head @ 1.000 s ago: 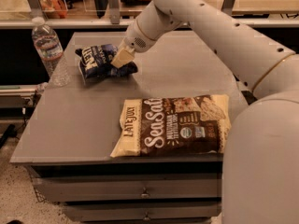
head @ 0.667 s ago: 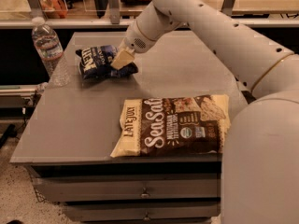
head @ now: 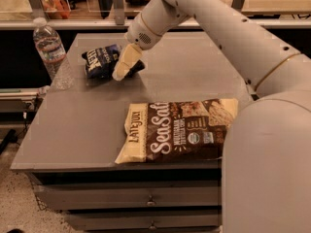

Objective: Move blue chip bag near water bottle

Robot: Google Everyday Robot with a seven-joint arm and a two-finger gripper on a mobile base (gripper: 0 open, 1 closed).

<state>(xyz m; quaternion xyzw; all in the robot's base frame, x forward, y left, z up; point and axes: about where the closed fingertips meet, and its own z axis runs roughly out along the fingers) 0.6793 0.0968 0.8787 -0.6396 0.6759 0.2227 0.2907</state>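
The blue chip bag, a small crinkled navy bag with white lettering, lies at the table's back left. The water bottle, clear with a white cap, stands upright at the table's left edge, a short way left of the bag. My gripper reaches down from the white arm and sits at the bag's right end, touching or overlapping it. The bag's right edge shows to the right of the gripper.
A large cream-and-brown "Sea Salt" bag lies flat near the front edge of the grey table. My white arm crosses the back right, and my body blocks the front right. Drawers sit below the tabletop.
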